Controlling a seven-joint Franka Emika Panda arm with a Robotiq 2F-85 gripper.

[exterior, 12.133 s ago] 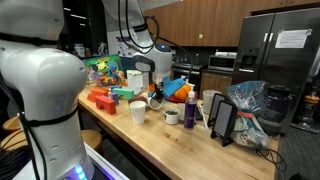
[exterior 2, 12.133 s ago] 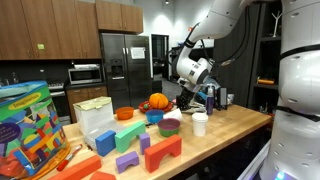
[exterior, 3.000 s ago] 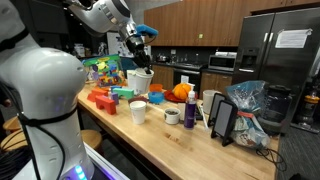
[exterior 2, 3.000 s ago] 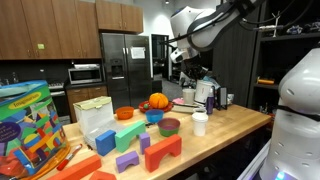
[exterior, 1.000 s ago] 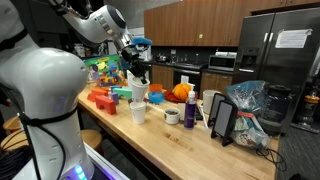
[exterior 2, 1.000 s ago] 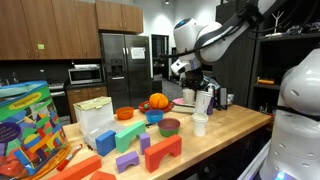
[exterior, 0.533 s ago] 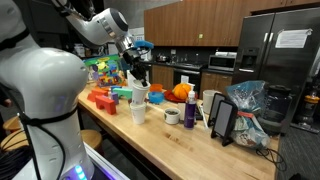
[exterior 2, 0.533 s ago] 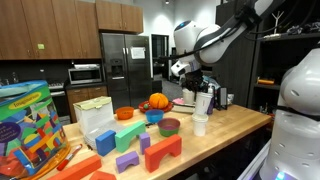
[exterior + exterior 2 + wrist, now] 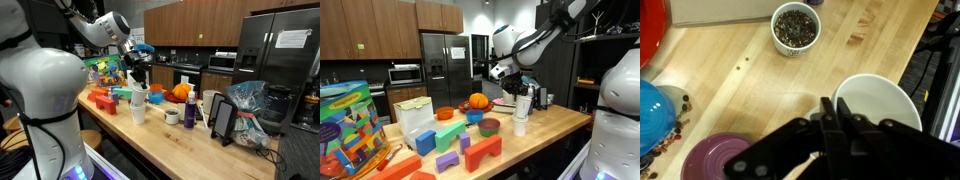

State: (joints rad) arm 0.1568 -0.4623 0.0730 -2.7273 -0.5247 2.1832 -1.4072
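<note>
Wht cup (image 9: 880, 100) in jaws; dark-filled ramekin (image 9: 795, 27)

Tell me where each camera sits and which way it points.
An exterior view: beside the robot's white body, looking along the long wooden counter toward the steel fridge; body and arm show.
An exterior view: at the counter's toy end, behind the red arch-shaped toy block, facing the arm; white body at right.
Wrist view: above the black gripper, looking straight down at the counter; only its fingers show.
Shared: all three show the gripper and the round white cup it pinches by the rim.
</note>
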